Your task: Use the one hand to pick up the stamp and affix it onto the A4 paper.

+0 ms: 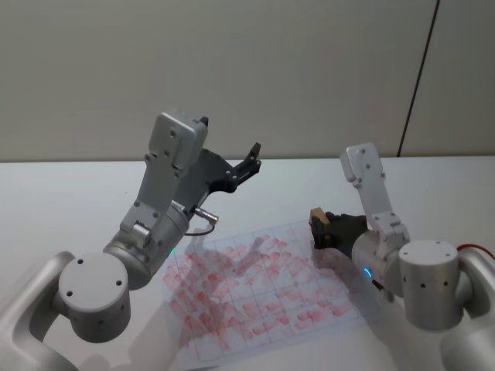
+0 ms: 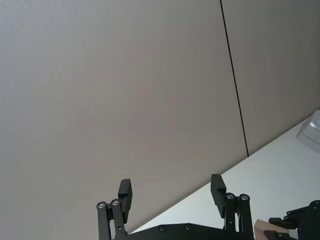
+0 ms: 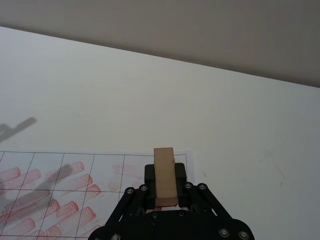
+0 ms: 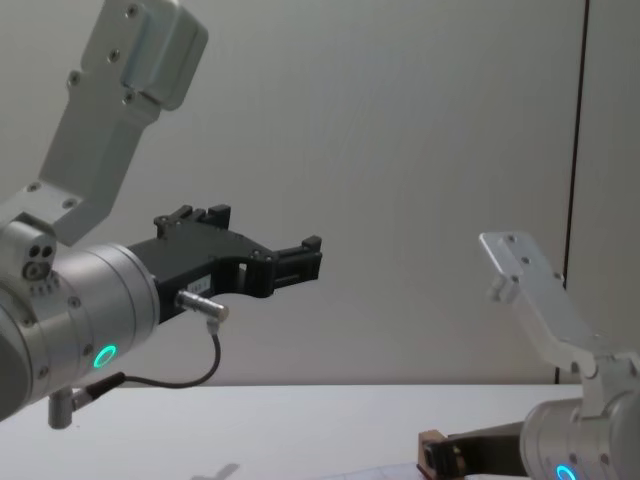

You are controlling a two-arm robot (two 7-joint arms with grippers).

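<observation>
Stamp [image 3: 165,175]: light-brown wooden block, clamped upright between the two black fingers of the right gripper [image 1: 328,230], the arm with the blue ring. Position: low over the far right corner of the A4 paper [image 1: 263,297], just beside its edge. Contact between its face and the sheet cannot be made out from where I stand.

A4 paper: flat on the white table [image 1: 69,193], ruled in a thin grid, most cells already carrying red prints. The corner cells nearest the stamp look faint or blank. Nothing pins the sheet down.

Left gripper [image 1: 249,161]: fingers spread and empty, arm with the green ring, raised well above the table and pointed towards the wall. Idle.

Hazards, as judged:
- Overhang. The block sits so close to the sheet's corner that a small drift outward would put part of the print on bare table.
- Tilt. The fingers grip the block low and the wrist comes in at a shallow slant. If the face does not meet the paper squarely, only one edge would mark.
- Sheet creep. Any sideways push during the press would drag the loose paper and smear the mark.
- Lift-off. A tacky face could pull the corner up with it.
- Overprint. Straying inward would land on a cell already filled.
</observation>
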